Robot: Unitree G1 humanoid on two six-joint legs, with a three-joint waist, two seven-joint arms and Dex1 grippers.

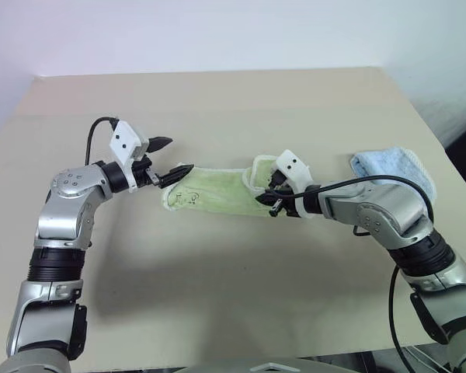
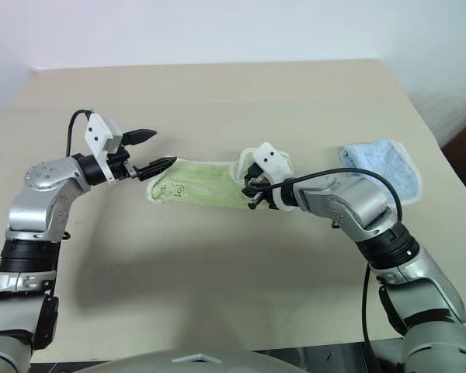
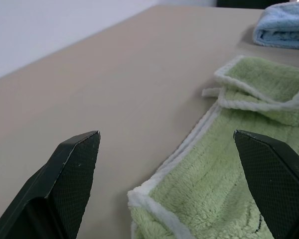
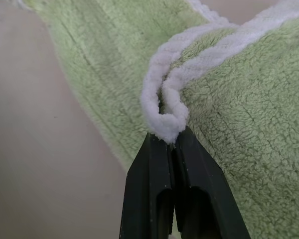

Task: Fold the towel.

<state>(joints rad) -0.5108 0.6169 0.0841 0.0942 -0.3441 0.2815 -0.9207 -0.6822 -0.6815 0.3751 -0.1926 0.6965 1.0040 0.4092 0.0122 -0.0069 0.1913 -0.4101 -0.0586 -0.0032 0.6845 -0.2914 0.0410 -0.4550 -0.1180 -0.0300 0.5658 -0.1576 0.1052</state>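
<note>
I see the towel (image 1: 213, 192) lying as a long green strip across the middle of the table (image 1: 241, 101), its length running left to right. My right gripper (image 4: 169, 142) is clamped on the white edging at the towel's right end, fingers pressed together with the hem bunched between the tips. That end is lifted and curled over onto the strip, so a fold of green cloth stands up just beside the gripper. My left gripper (image 1: 173, 157) hovers at the towel's left end with its two fingers spread wide apart; the lower fingertip sits above that end, and nothing is between the fingers. A small dark logo (image 1: 193, 197) shows near that left end. A blue towel (image 1: 394, 169) lies folded at the right, well apart from the green one.
</note>
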